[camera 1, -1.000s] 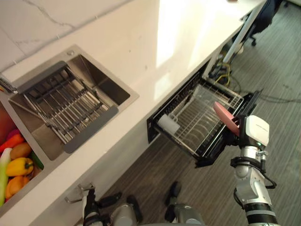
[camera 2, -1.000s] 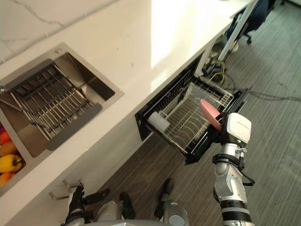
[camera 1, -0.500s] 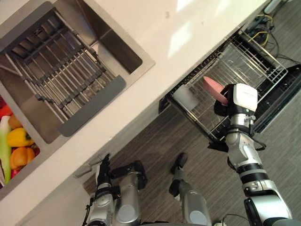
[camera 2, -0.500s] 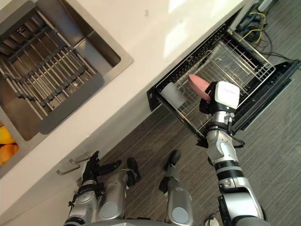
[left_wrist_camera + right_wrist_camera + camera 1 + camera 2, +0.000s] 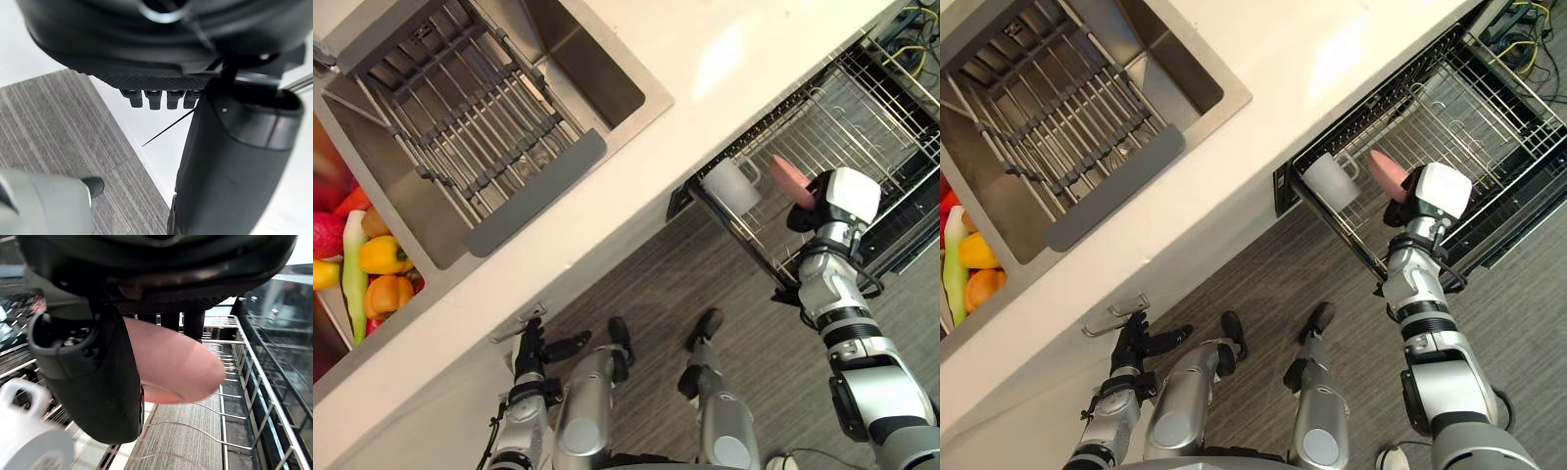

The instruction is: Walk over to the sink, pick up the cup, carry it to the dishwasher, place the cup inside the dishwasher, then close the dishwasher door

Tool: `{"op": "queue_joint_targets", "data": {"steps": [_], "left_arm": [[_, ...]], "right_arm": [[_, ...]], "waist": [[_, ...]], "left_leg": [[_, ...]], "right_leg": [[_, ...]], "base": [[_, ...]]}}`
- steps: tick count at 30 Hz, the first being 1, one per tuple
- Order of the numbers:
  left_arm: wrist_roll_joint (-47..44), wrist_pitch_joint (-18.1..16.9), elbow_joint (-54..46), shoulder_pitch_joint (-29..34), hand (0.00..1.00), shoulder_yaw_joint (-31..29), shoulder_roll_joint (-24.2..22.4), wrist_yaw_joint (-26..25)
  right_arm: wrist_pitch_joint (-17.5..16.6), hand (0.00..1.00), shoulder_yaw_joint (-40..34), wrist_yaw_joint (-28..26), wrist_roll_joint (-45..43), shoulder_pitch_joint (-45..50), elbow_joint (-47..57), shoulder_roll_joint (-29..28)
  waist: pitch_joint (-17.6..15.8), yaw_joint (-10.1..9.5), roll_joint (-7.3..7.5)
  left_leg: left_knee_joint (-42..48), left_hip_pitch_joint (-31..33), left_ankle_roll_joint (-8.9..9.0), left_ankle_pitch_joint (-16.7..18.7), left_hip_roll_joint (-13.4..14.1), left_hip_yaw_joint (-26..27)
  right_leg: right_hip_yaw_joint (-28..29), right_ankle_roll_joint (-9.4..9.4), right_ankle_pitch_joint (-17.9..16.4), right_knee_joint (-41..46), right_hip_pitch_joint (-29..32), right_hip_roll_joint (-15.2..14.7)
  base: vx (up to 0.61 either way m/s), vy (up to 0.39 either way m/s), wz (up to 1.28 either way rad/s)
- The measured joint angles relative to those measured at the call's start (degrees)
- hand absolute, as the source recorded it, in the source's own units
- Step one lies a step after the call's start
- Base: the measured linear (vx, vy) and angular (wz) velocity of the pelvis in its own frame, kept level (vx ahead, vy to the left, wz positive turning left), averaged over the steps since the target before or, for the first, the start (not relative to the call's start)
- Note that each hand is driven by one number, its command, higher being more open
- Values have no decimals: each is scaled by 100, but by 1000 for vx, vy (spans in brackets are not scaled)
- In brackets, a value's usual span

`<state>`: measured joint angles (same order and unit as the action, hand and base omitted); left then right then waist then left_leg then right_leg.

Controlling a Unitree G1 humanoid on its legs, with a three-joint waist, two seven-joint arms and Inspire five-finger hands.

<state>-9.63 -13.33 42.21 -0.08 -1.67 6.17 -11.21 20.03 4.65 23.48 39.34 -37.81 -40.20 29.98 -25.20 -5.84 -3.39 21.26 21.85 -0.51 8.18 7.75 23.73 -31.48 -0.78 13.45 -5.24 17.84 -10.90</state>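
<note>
My right hand [image 5: 811, 213] is shut on a pink plate [image 5: 790, 179], thumb [image 5: 93, 377] on one side and fingers behind it. The pink plate [image 5: 176, 363] hangs over the pulled-out wire rack [image 5: 862, 127] of the open dishwasher, just beside a white mug [image 5: 729, 186] lying in the rack's near corner. In the right wrist view the white mug [image 5: 29, 440] lies close under the thumb. My left hand [image 5: 528, 351] hangs low by the cabinet front, fingers relaxed and holding nothing.
A steel sink [image 5: 563, 64] with a grey drainer rack [image 5: 475, 137] is set in the white counter [image 5: 724, 49]. A bin of vegetables [image 5: 367, 264] stands left of it. The dishwasher's lowered door [image 5: 913, 245] juts out at the right. Cables [image 5: 913, 20] lie beyond.
The whole view has shifted as I moved. My right hand has carried the pink plate from the rack's outer edge inward over the rack, close to the white mug.
</note>
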Motion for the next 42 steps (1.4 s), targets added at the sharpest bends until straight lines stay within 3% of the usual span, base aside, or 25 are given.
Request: {"op": "queue_joint_targets", "data": {"steps": [6, 14, 17, 22, 26, 33, 34, 38, 42], "left_arm": [[8, 9, 1, 31, 100, 226, -90, 66], [42, 102, 85, 194, 100, 202, -50, 62], [178, 194, 137, 360, 100, 202, -72, 66], [289, 289, 516, 484, 100, 76, -157, 171], [287, 330, 596, 665, 100, -150, -218, 181], [226, 463, 850, 839, 100, -420, -274, 320], [222, 491, 926, 832, 100, -482, -280, 352], [160, 555, 977, 757, 100, -537, -225, 383], [-312, 600, 944, 561, 100, -392, -484, 358]], "right_arm": [[9, 100, -469, 174, -473, 110, 65, 21], [-310, 100, -873, 169, -794, 1100, 1420, -218], [-603, 100, -969, 168, -884, 1546, 2052, -405], [-985, 100, -1578, 463, -1615, 2075, 2403, -790], [-1054, 100, -2037, 891, -2126, 2283, 2509, -805], [-884, 100, -3526, 1227, -3732, 2322, 2058, -770], [-874, 0, -3687, 1254, -4049, 2376, 1877, -768], [-814, 0, -3846, 1272, -5121, 2437, 1397, -761], [-823, 0, -4190, 1263, -5980, 2264, 1112, -700]], "waist": [[-9, 137, -20], [46, 200, 24], [171, 275, 108], [740, 366, 320], [1014, 405, 379], [1315, 704, 330], [1346, 746, 314], [1303, 830, 236], [777, 914, -181]], "left_leg": [[-86, -219, 119, -26, 132, -12], [-485, -781, 229, -97, 81, -30], [-685, -1031, 288, -141, 72, -26], [-1021, -1547, 287, -183, 21, -11], [-1255, -1900, 321, -231, -31, -1], [-1709, -2333, 330, -380, -248, 33], [-1711, -2326, 317, -389, -277, 61], [-1600, -1929, 292, -405, -257, 292], [-1555, -1624, 313, -487, -212, 444]], "right_leg": [[49, 61, 61, 26, -151, 165], [-32, -60, -138, -3, -590, 183], [-41, -74, -156, 26, -750, 220], [-15, -134, -162, 8, -1118, 229], [-27, -206, -193, -2, -1374, 226], [-25, -317, -275, -5, -1610, 99], [1, -321, -286, -5, -1580, 74], [109, -263, -356, 30, -1109, 40], [172, -78, -312, 254, -631, 25]], "base": [[33, 21, -10], [52, 91, 4], [112, 64, -2], [79, 118, 0], [44, 108, 1], [-36, 93, 0], [-95, 61, -12], [-121, 33, -29], [-78, 6, -20]]}}
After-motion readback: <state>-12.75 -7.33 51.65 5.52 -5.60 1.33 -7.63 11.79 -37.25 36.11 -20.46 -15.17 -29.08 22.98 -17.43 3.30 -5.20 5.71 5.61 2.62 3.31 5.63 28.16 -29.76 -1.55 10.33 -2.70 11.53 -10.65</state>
